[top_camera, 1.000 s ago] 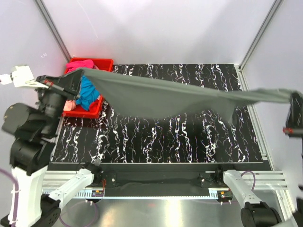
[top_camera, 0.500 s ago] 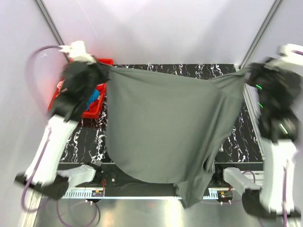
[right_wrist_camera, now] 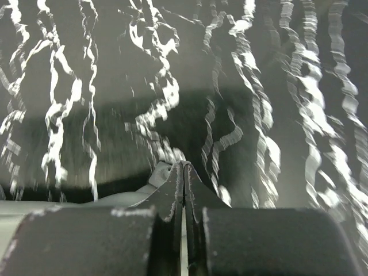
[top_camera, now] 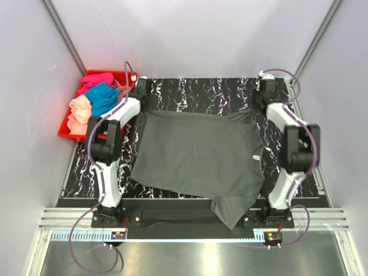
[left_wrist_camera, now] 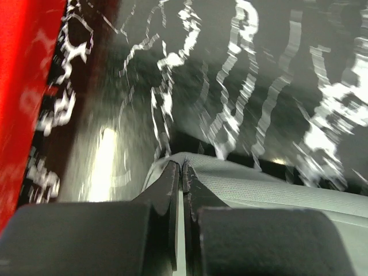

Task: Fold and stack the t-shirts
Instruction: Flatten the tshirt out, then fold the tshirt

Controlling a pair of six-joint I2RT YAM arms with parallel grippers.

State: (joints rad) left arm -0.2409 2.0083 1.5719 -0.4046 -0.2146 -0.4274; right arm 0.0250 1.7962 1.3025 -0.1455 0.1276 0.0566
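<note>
Black marble-look table point(top_camera: 201, 92) with white veins sits between pale walls point(top_camera: 184, 40). The dark grey t-shirt point(top_camera: 198, 152) lies spread across it, mostly flat. Its collar is toward my right side, with the small white neck tag point(top_camera: 257, 157) showing. One part of the shirt hangs over the near edge of the table, between my two bases.

My left gripper point(left_wrist_camera: 181, 168) is at the shirt's far-left corner. Its fingers are pressed together with a thin fold of the grey cloth pinched at their tips. My right gripper point(right_wrist_camera: 184, 167) is at the far-right corner, jaws closed the same way, and a ridge of grey fabric rises to meet the tips from the left. Both wrist views are blurred.

Just beside the table's far-left corner, outside my left arm, the red crate point(top_camera: 64, 133) holds three bunched shirts that touch one another: a magenta-pink t-shirt point(top_camera: 95, 79), a teal-blue t-shirt point(top_camera: 104, 98) and a peach t-shirt point(top_camera: 79, 112).
</note>
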